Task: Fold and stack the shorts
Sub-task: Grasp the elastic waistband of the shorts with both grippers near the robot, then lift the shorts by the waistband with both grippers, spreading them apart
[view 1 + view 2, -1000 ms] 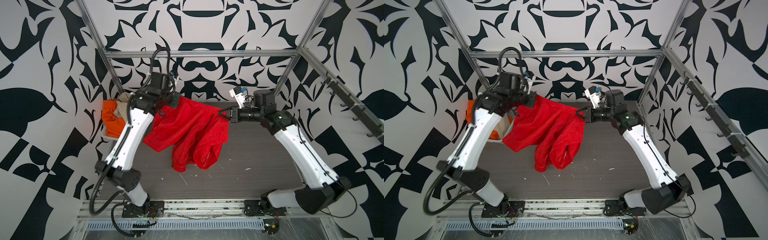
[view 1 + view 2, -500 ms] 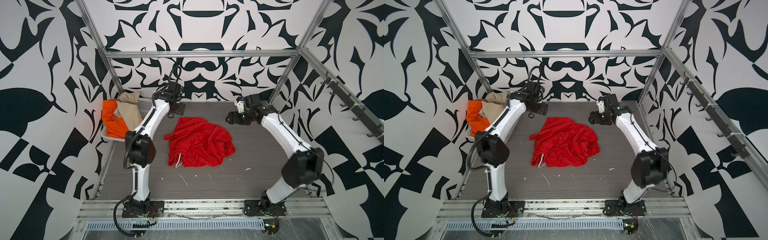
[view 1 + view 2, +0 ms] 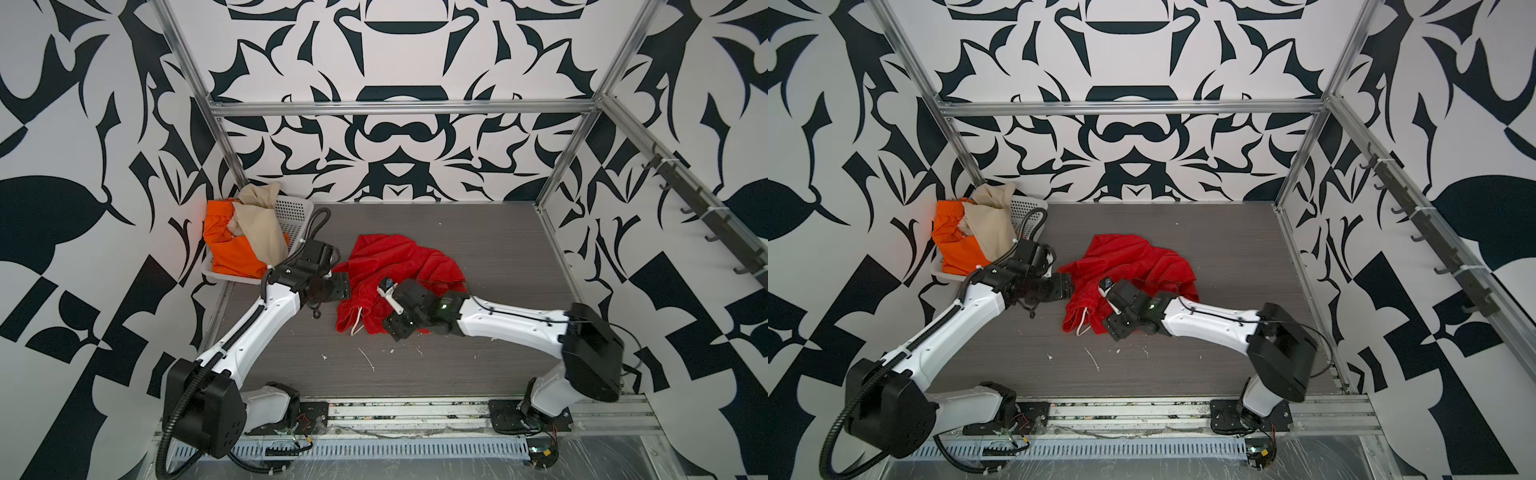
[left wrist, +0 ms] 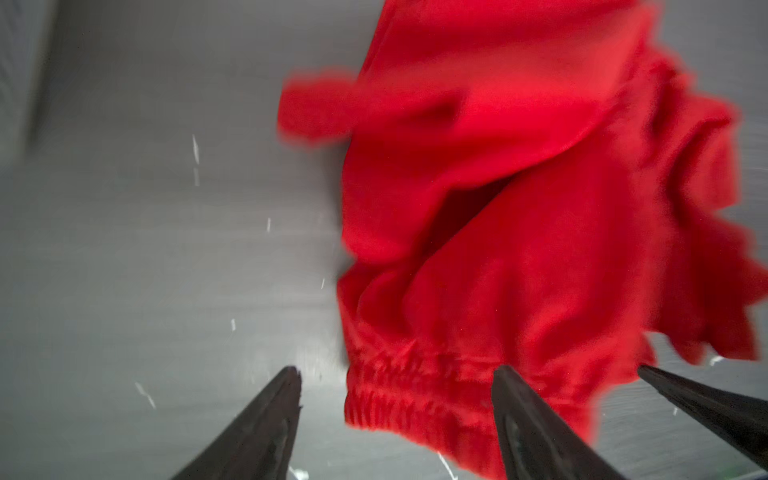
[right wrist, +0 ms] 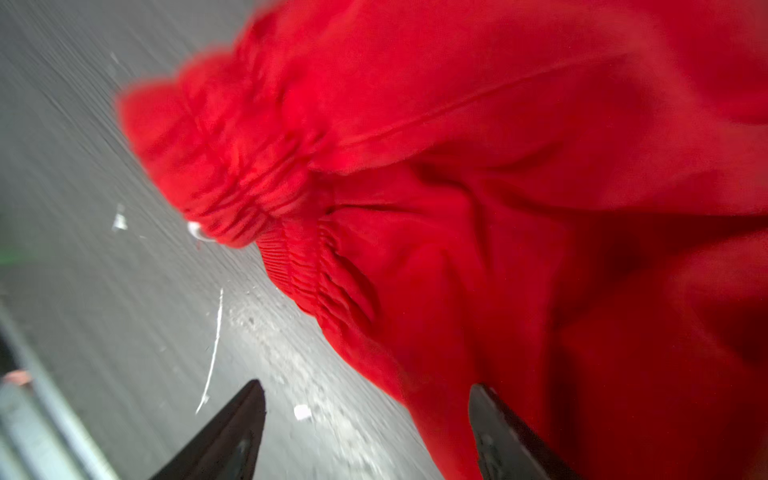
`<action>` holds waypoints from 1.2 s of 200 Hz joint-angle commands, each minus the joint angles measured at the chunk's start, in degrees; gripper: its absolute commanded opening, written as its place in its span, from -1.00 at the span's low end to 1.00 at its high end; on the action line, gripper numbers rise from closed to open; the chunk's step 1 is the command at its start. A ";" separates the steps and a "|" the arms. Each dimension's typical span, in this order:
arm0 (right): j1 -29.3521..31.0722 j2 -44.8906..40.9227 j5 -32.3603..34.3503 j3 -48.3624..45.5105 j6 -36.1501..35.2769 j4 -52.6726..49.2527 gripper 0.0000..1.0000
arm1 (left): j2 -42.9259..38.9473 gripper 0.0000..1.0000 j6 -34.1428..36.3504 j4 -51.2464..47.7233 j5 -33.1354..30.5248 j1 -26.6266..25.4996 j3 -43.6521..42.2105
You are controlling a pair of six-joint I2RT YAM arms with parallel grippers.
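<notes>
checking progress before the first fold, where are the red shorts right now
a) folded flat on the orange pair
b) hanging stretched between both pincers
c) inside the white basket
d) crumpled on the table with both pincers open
d: the red shorts lie in a crumpled heap on the table, and each wrist view shows the left pincer and the right pincer with jaws apart, closed on nothing.

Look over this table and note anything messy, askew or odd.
The red shorts lie crumpled in a heap mid-table, white drawstring trailing out. Small white scraps litter the table. Beige shorts spill over the basket rim.
</notes>
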 commanded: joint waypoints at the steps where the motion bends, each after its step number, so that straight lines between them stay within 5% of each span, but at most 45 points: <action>1: 1.18 3.37 3.20 0.60 -0.32 12.27 0.67 | -4.93 0.51 -10.21 6.02 1.24 0.58 -4.20; 61: 1.20 15.46 9.49 4.92 1.68 15.79 0.62 | -9.57 0.50 -14.68 10.41 3.62 0.51 -11.83; 79: 1.03 16.59 9.82 4.32 0.79 16.90 0.27 | -9.64 0.49 -14.55 10.36 3.26 0.51 -12.16; 98: 0.14 14.39 7.58 3.24 -0.66 16.12 -0.44 | -9.03 0.48 -13.12 9.66 3.21 0.52 -11.66; 129: -4.38 1.80 -3.11 -1.43 -4.01 13.60 -1.00 | -8.87 0.47 -8.42 8.72 2.25 0.51 -9.45; 195: -28.64 -18.50 -34.85 2.59 -11.65 -4.80 -1.00 | -8.01 0.47 9.84 11.38 9.82 -1.62 -4.60; 240: -35.57 -17.07 -41.46 8.56 -14.14 -10.10 -1.00 | -4.24 0.49 20.02 16.54 13.77 -6.58 -4.73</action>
